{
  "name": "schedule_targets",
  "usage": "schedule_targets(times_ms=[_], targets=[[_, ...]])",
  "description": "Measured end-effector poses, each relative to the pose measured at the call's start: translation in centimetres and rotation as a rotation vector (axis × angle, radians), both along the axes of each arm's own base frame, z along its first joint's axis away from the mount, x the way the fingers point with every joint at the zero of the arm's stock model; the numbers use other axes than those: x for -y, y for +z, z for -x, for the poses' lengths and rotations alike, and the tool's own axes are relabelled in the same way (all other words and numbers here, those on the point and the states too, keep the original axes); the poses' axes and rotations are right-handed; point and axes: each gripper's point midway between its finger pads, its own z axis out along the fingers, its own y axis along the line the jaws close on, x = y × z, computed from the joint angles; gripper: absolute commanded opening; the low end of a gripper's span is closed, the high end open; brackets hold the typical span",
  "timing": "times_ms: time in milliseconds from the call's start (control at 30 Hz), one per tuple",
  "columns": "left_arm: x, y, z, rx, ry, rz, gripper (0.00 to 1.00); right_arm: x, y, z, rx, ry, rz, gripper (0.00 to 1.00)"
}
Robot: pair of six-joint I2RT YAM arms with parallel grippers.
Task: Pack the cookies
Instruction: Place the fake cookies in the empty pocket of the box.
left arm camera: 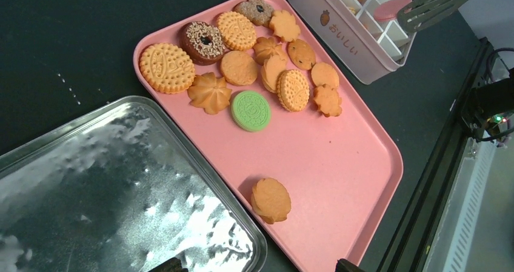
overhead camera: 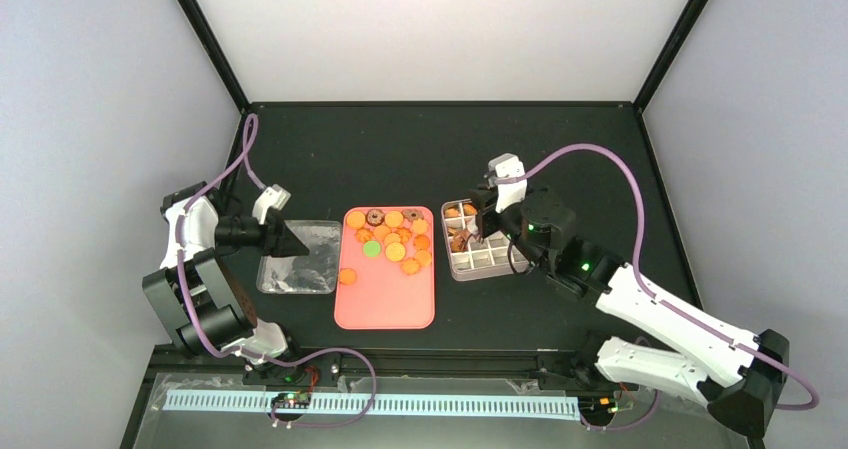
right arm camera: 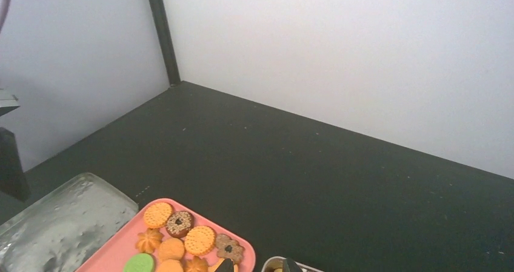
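The cookies (overhead camera: 392,234) lie bunched at the far end of a pink tray (overhead camera: 385,304): orange rounds and flower shapes, a brown ring, one green cookie (left arm camera: 251,110). A lone orange cookie (left arm camera: 271,199) rests by the tray's left rim. More cookies (overhead camera: 461,214) fill the far cells of the white gridded tin (overhead camera: 492,262). My right gripper (overhead camera: 477,227) hangs over that tin, its fingers (left arm camera: 436,2) shut on a pink cookie (left arm camera: 391,8). My left gripper (overhead camera: 297,241) is open, hovering over the silver lid, with nothing between its fingers.
A shiny silver lid (overhead camera: 300,264) lies flat to the left of the pink tray, nearly touching it. Black posts and pale walls close in the dark table on three sides. A black rail (left arm camera: 436,181) runs along the near edge.
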Motion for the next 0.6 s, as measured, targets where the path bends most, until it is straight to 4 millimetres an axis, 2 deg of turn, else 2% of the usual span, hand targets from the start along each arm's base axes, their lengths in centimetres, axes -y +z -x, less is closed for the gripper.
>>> schedule_targets(times_ms=[600], targets=[[-0.1, 0.2, -0.2, 0.008, 0.0, -0.002, 0.66, 5.5, -2.9, -2.1, -0.061, -0.189, 0.072, 0.01]])
